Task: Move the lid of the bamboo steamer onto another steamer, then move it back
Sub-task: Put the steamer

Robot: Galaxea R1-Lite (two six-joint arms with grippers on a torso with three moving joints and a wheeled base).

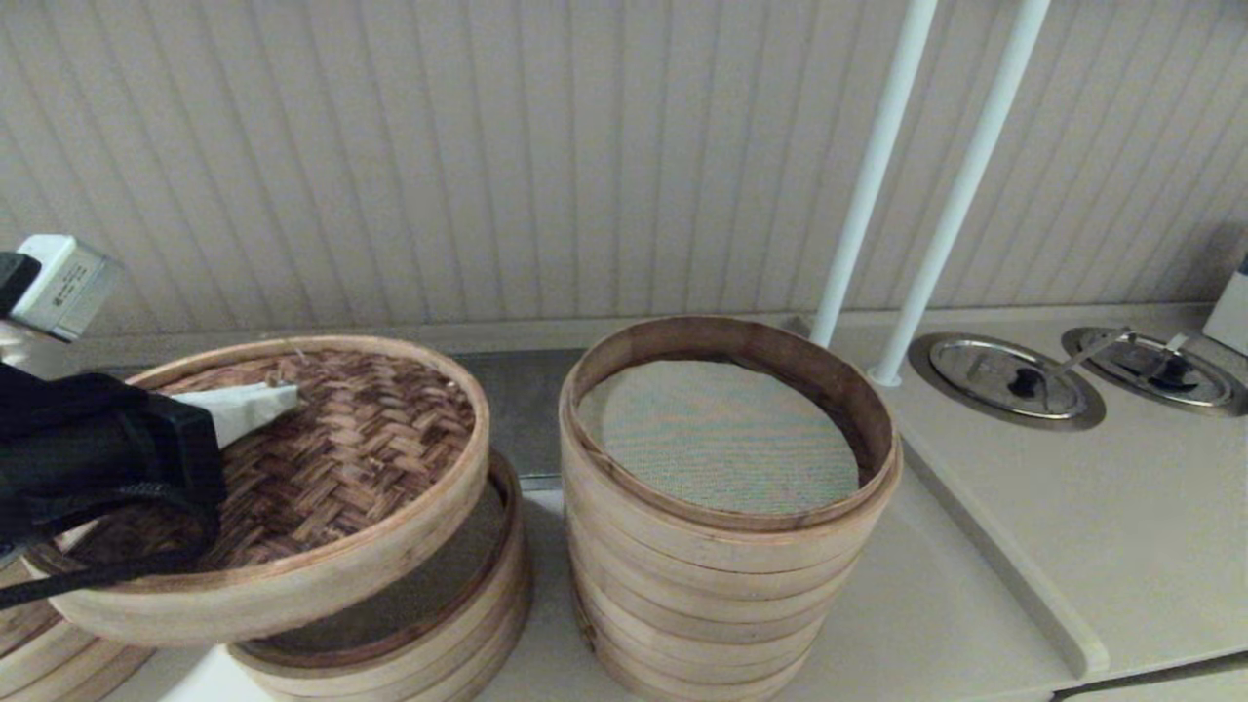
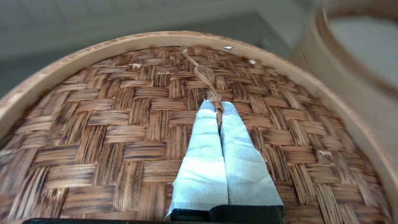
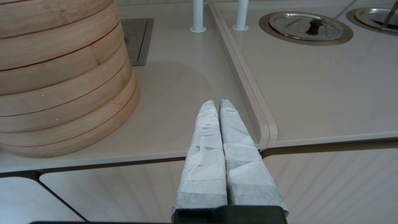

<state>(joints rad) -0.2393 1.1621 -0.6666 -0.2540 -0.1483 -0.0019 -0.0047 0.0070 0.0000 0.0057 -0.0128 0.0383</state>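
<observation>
The bamboo steamer lid [image 1: 322,468] hangs tilted above a low steamer [image 1: 458,624] at the left, its dark herringbone face up inside a pale hoop rim. My left gripper [image 1: 278,395] is shut on the lid's thin woven handle strip [image 2: 205,74], which runs between the white-wrapped fingertips [image 2: 206,109]. The tall steamer stack [image 1: 721,565] with its grey-green mesh liner [image 1: 717,434] stands uncovered just right of the lid. My right gripper [image 3: 217,104] is shut on nothing, parked low in front of the counter edge, right of the tall stack [image 3: 62,77].
Two white poles [image 1: 916,185] rise behind the tall stack. Two round metal covers [image 1: 1009,380] sit sunk in the raised counter at the right. A raised counter lip [image 1: 994,556] runs forward beside the stack. More bamboo trays [image 1: 49,653] show at the bottom left.
</observation>
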